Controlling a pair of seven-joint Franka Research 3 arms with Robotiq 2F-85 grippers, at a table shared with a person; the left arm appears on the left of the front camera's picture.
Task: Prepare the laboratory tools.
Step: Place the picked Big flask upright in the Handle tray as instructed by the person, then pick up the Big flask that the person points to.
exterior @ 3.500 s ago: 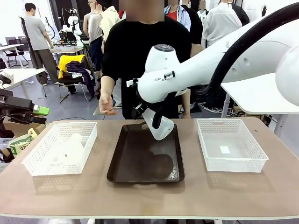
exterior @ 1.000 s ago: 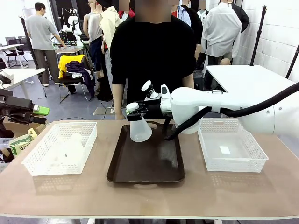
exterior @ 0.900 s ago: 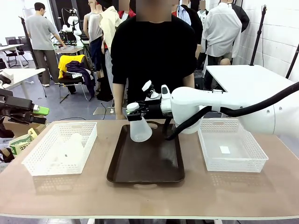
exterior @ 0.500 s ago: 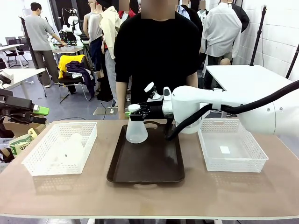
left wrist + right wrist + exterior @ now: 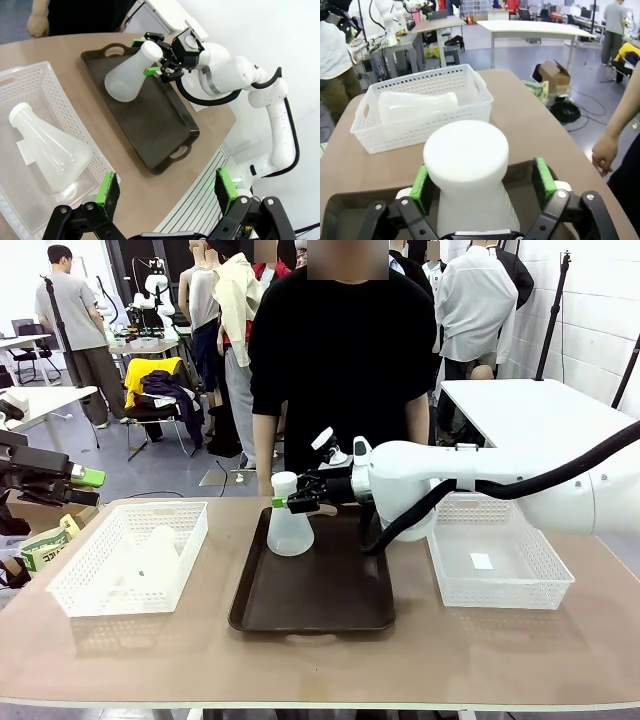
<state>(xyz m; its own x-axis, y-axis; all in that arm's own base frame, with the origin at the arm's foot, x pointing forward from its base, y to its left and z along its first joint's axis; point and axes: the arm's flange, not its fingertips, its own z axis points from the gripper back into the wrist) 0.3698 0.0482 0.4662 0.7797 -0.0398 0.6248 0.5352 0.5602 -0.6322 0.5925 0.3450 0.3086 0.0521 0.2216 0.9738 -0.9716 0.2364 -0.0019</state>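
Since the earlier frames we note the flask (image 5: 289,527) has come down from mid-air to stand upright at the far-left of the tray (image 5: 320,590). Right gripper (image 5: 289,503): jaws spread wide either side of its neck, gripping nothing; a release, we judge. Second flask (image 5: 47,150) lies sideways in the left basket (image 5: 30,82). Left gripper (image 5: 166,192) hovers to the left of it, jaws wide, empty, probably to fetch it.

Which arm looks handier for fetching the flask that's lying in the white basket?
Left. The left tool, open, hangs near the basket flask, while the right tool is across at the upright flask on the tray.
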